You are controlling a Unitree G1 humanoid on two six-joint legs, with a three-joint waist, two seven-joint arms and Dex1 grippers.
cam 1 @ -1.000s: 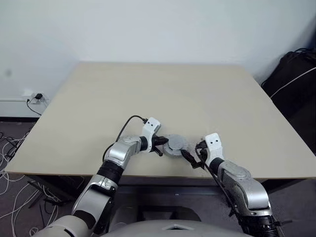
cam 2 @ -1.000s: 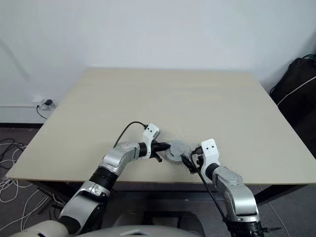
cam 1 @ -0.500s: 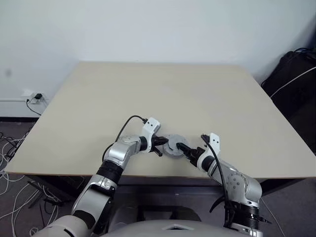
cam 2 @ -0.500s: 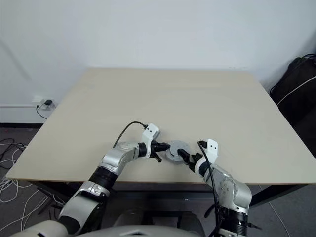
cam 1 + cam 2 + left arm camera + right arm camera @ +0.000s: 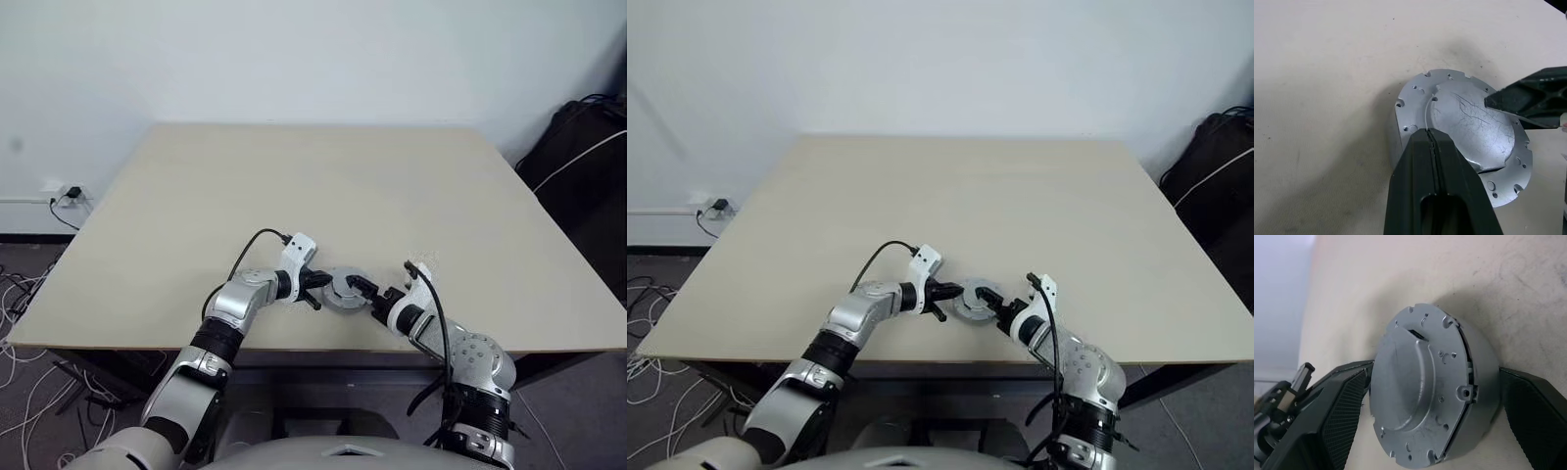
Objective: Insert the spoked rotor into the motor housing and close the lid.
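Beige table (image 5: 294, 186), near edge — our lid (image 5: 1415, 382) already sits on the motor housing (image 5: 1476, 382), so we judge only seating remains; left gripper (image 5: 1434, 142) pressed shut against its left rim, right gripper (image 5: 1435, 431) spread wide — fingers flanking the housing

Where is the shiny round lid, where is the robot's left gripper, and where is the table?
lid (image 5: 1415, 382): right wrist view, on its smooth raised centre.
left gripper (image 5: 1433, 139): left wrist view, at the tips of its shut black fingers.
table (image 5: 323, 186): left eye view, on its bare beige top.
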